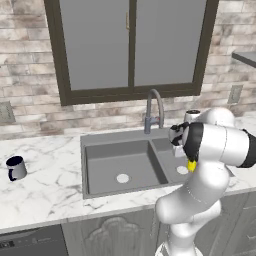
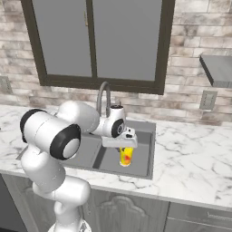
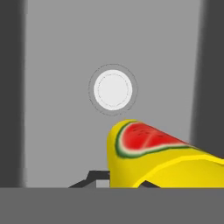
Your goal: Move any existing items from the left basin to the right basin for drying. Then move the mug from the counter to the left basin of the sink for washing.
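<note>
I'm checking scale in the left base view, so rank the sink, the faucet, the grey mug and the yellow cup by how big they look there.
1. Sink
2. Faucet
3. Grey mug
4. Yellow cup, mostly hidden behind the arm, so its place after the mug is unsure.

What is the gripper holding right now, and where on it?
The gripper holds the yellow cup by its top rim, hanging over the right basin.

Even, bright rendered light; soft shadows, slightly coarse detail.
</note>
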